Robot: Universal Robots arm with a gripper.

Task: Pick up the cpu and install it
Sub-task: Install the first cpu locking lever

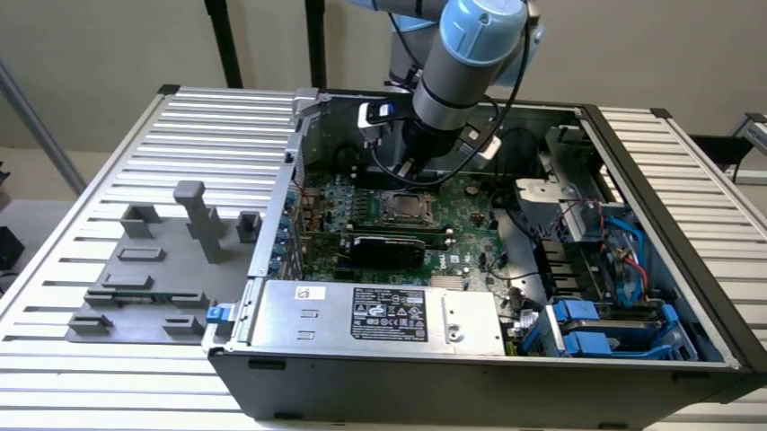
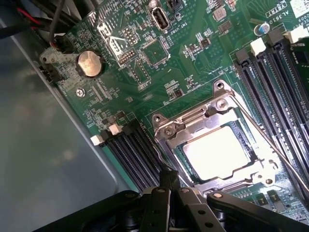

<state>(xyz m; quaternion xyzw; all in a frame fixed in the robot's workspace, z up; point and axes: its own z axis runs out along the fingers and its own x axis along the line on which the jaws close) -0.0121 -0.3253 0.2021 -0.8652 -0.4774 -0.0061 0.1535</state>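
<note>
The cpu (image 2: 217, 152), a flat square chip with a bright silvery top, lies in the motherboard socket inside a metal retention frame (image 2: 193, 123). In the exterior view the cpu (image 1: 403, 207) sits mid-board within the open computer case. My gripper (image 2: 169, 178) is shut, its dark fingers meeting in a point just beside the corner of the socket frame, with nothing between them. In the exterior view the gripper (image 1: 409, 172) hangs just above the socket's far side, under the blue-grey arm.
A grey tray with plastic blocks (image 1: 144, 287) lies on the slatted table at the exterior view's left. The case holds a power supply (image 1: 383, 314), blue drive bays (image 1: 599, 328) and cables. Memory slots (image 2: 275, 82) and a coin battery (image 2: 90, 64) flank the socket.
</note>
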